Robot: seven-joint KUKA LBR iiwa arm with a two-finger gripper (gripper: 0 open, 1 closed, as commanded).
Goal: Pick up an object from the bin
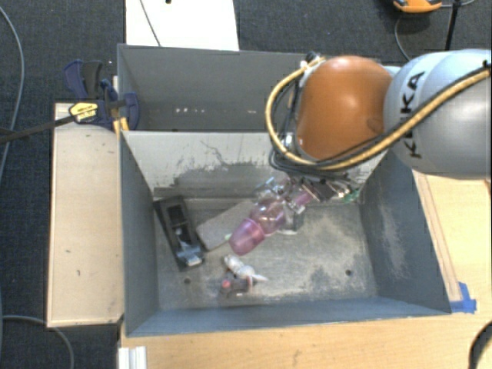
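Overhead view of the picking cell. The gripper [292, 198] hangs low over the bin [330, 254], a little toward 1 o'clock of the floor's middle. It sits beneath the arm's domed orange cover [342, 106], which hides most of it, so whether it is open or closed, and whether it has hold of anything, cannot be told. Directly at the gripper lies a translucent pink-violet bottle [257, 227], aligned along the 2-to-8 o'clock line. Its narrow upper end meets the gripper's underside and its rounded lower end points toward 8 o'clock. It appears to be the thing addressed, since it is the nearest object and the only one within reach of the tool. The slant may mean that its upper end is raised, or merely that it leans on its neighbour. That neighbour, a flat grey scrap [217, 225], touches the bottle's lower end on the 9 o'clock side. Farther out at 9 o'clock, a black stapler-like tool [178, 233] lies along the foot of the left wall, where the sloping side would let loose items settle. At 7 o'clock from the gripper, near the front wall, a small white-and-pink trinket [238, 275] rests apart from the bottle. The floor toward 4 o'clock is bare, which leaves room for a lift from that side.
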